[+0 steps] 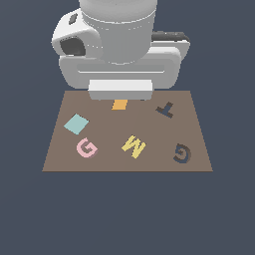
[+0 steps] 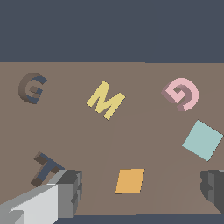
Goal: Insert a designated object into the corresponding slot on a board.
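Pink G (image 1: 86, 148) on board (image 1: 149, 162), G slot (image 1: 183, 153) empty, jaws apart

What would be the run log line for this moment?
gripper: open, empty, above orange square | pink G: loose on board | G slot: empty

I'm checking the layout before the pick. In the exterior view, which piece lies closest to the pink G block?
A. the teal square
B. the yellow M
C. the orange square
A: the teal square sits just above and beside the pink G block, nearer than the yellow M or orange square.
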